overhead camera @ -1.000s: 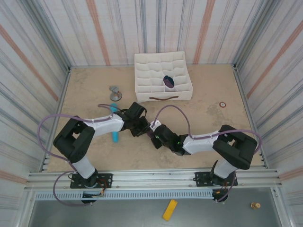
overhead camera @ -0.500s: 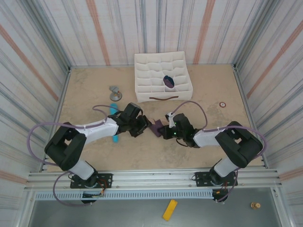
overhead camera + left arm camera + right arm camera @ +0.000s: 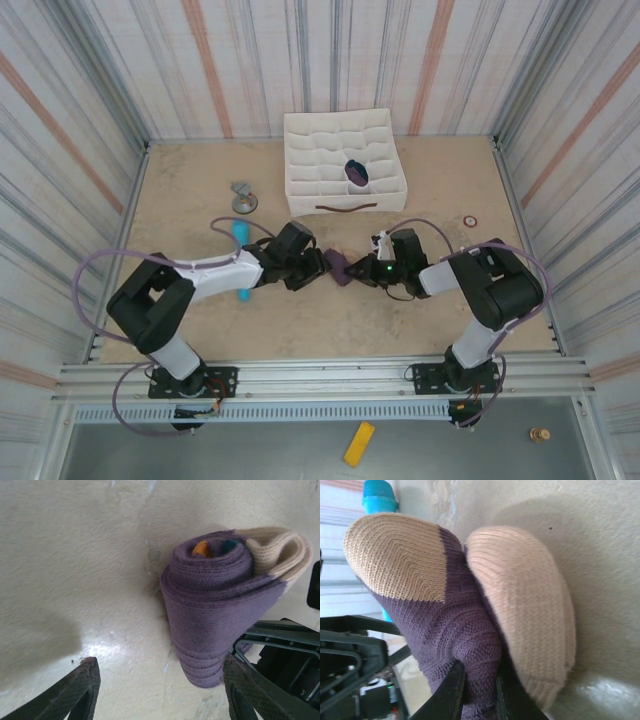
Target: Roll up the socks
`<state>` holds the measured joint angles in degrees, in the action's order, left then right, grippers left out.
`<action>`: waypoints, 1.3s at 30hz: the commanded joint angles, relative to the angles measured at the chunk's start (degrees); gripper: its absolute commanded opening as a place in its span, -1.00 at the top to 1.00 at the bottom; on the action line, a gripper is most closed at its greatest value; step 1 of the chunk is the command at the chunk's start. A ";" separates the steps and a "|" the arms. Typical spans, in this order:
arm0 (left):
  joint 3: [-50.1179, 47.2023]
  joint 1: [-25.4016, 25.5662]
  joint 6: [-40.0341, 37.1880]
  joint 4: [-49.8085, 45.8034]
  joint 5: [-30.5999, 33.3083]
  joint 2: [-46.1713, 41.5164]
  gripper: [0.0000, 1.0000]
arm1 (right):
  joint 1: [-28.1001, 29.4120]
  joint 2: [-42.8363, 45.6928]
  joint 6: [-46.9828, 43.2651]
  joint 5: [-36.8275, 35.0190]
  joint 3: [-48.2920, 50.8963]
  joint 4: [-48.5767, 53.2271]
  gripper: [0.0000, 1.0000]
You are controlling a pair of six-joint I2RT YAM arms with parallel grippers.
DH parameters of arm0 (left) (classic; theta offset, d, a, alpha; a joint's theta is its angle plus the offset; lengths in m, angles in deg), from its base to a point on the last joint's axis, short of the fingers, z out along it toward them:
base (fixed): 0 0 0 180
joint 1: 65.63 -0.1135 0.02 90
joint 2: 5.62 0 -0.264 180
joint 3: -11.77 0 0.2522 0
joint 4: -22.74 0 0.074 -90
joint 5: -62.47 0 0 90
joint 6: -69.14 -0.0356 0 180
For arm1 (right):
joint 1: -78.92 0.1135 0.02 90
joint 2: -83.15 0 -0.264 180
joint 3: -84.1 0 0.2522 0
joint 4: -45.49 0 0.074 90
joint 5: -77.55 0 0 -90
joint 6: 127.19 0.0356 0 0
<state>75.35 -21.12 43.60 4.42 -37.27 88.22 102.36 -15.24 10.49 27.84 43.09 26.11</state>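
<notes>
Left fingers (image 3: 82, 690) newly apart, socks (image 3: 215, 605) lengthwise

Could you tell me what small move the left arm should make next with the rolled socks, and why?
Probably ease the open left pincer forward around the rolled purple knit socks: the roll lies just ahead of it, while the right pincer is shut on the fabric, steadying it.

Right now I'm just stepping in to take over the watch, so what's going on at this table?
Both arms meet mid-table at a rolled bundle of purple socks. The right gripper is shut on the socks, pinching the roll. The left gripper is open, its jaws wide apart around the roll's end and not clamping it. A white divider box sits farther back.
</notes>
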 commanded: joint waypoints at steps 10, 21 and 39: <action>8.90 0.84 -4.85 2.36 2.83 8.90 -0.26 | -5.04 -7.06 8.48 -1.94 2.11 22.26 1.00; 11.52 1.35 -2.70 1.80 1.49 15.24 0.13 | -7.12 -6.92 10.85 -0.39 2.94 19.83 0.99; 29.20 1.66 -9.71 -30.99 4.50 18.74 0.98 | 0.72 15.04 -11.79 -11.46 -3.77 36.07 -0.19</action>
<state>102.28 -19.22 36.65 -16.19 -35.33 105.71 100.83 -3.21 5.88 23.08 39.84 52.49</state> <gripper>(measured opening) 0.201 0.575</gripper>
